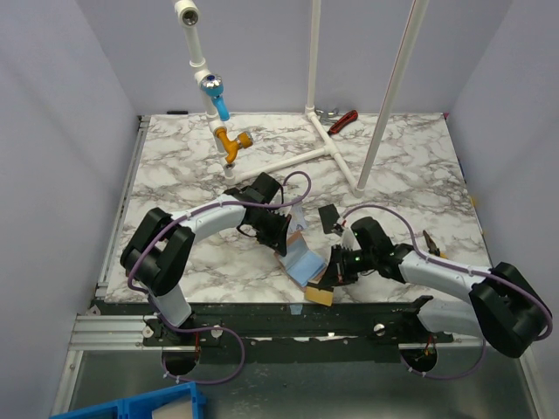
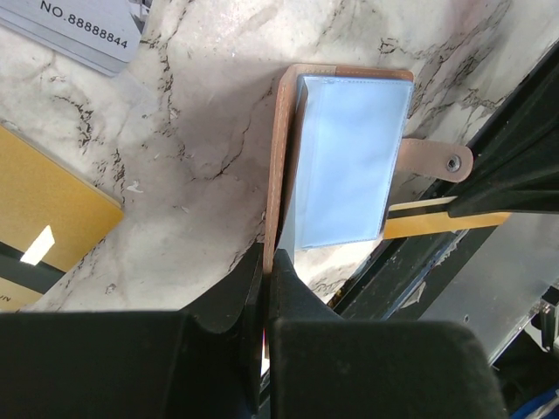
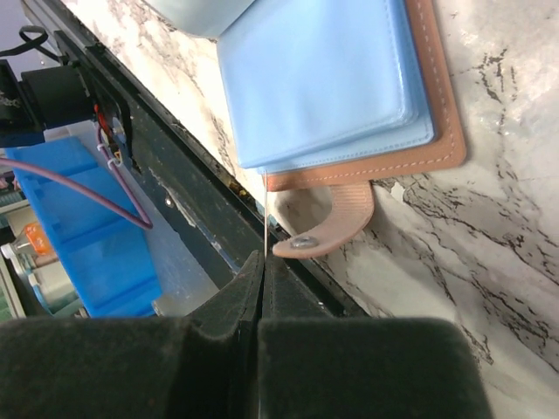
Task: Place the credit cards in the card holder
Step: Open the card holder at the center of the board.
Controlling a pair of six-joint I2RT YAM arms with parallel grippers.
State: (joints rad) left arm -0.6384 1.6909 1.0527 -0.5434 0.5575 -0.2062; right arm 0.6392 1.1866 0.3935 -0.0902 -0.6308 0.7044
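The left gripper [image 2: 266,264] has its jaws pinched together on the tan cover edge of the card holder [image 2: 345,157]. The holder lies open near the marble table's [image 1: 175,175] front edge, pale blue pockets up. Just right of it, the right gripper [image 3: 264,262] is clamped on a thin gold card [image 1: 319,297].

My left tool [image 2: 265,262] hides the card holder's [image 2: 281,157] near corner. The gold card [image 2: 44,209] and grey card [image 2: 79,26] are cut off at the edge. My right tool [image 3: 263,262] pinches a thin card [image 3: 265,209] edge-on, colour unreadable.
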